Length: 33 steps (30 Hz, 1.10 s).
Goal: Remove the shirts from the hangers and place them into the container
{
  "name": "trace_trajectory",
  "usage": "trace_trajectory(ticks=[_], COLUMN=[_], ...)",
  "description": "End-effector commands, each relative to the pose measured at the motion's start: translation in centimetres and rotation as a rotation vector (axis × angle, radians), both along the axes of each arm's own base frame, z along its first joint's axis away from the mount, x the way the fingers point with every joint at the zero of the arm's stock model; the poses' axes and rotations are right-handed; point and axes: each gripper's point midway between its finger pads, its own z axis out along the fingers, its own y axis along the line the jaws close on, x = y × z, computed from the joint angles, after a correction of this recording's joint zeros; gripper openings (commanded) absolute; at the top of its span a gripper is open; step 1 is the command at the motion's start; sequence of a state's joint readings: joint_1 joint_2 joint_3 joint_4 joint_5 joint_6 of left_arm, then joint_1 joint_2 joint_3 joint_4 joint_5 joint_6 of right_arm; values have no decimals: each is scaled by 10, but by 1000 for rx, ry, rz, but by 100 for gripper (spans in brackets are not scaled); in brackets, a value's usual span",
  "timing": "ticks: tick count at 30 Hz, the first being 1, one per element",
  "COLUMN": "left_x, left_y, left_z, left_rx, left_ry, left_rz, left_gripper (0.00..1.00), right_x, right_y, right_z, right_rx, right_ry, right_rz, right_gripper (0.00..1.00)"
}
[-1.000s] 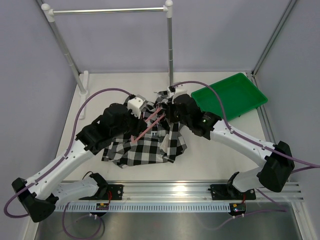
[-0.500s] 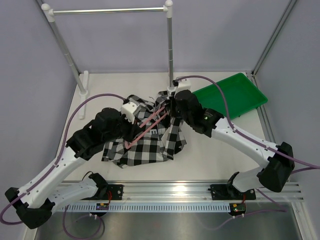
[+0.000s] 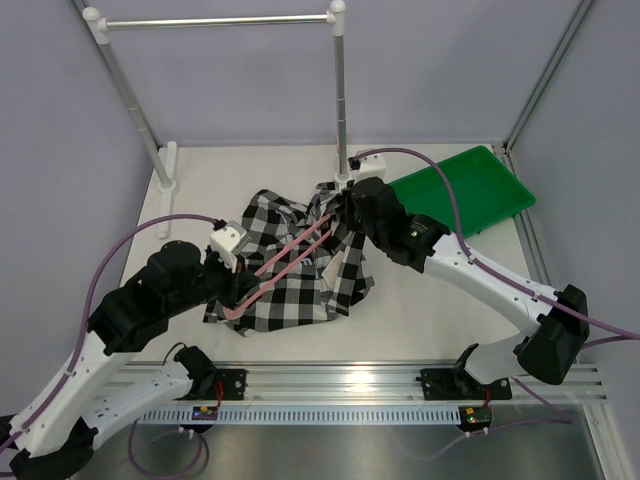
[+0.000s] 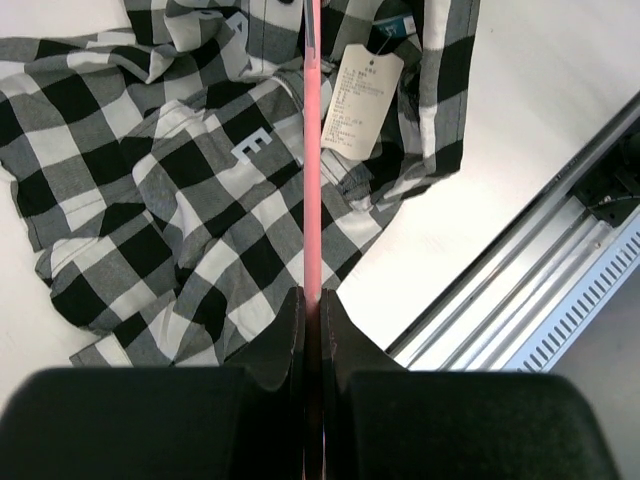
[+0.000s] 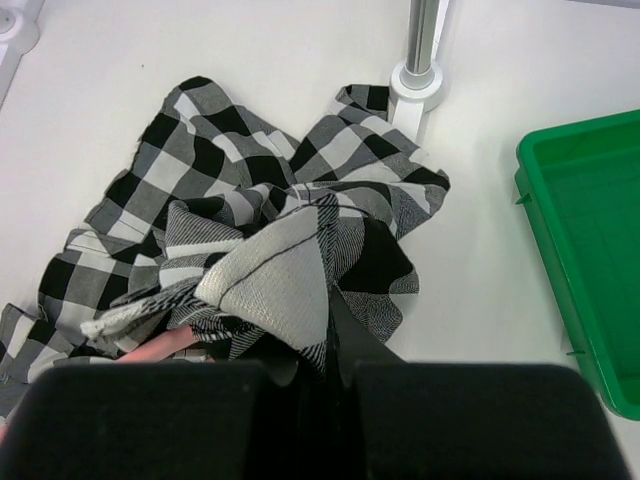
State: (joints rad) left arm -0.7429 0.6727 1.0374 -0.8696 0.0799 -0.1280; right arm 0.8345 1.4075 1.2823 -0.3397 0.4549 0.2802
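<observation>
The left tool [image 4: 312, 305] is pressed together on the pink hanger [image 4: 312, 150], whose thin bar runs straight ahead from its fingertips over the checked shirt [image 4: 190, 200]. The shirt lies crumpled on the worktop [image 3: 420, 320] below and ahead of this tool, with a paper tag [image 4: 362, 95] just right of the bar. The right tool [image 5: 322, 345] pinches a raised fold of the same shirt. The green tray [image 5: 590, 250] sits to that tool's right, near the shirt but apart from it. A metal post [image 5: 420, 40] stands ahead of it.
</observation>
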Motion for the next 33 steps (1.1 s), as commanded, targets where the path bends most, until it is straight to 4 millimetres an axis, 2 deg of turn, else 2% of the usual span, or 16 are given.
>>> trace_trajectory(ticks=[1, 8, 10, 15, 17, 19, 23, 27, 28, 33], left_x=[-14, -27, -31, -38, -37, -31, -6, 18, 24, 55], left_y=[4, 25, 30, 37, 41, 46, 58, 57, 55, 52], left_z=[15, 11, 15, 42, 56, 65, 73, 74, 72, 76], left_rx=[-31, 3, -8, -96, -124, -133, -116, -97, -84, -70], left_ry=[-26, -12, -21, -68, -97, -123, -155, -173, -171, -222], left_rz=[-45, -6, 0, 28, 56, 101, 253, 344, 360, 456], left_gripper=[0, 0, 0, 0, 0, 0, 0, 0, 0, 0], right_x=[10, 13, 13, 10, 8, 4, -7, -19, -22, -40], right_y=[-17, -25, -26, -22, -19, -16, -3, 7, 9, 23], right_z=[34, 31, 29, 8, -8, -23, -57, -88, -101, -131], right_rx=[37, 20, 15, 10, 4, 8, 26, 42, 37, 44], right_ry=[-75, -75, -74, -37, -5, 31, 129, 221, 256, 356], right_rz=[-68, -86, -87, -67, -59, -45, 7, 55, 61, 133], right_gripper=[0, 0, 0, 0, 0, 0, 0, 1, 2, 10])
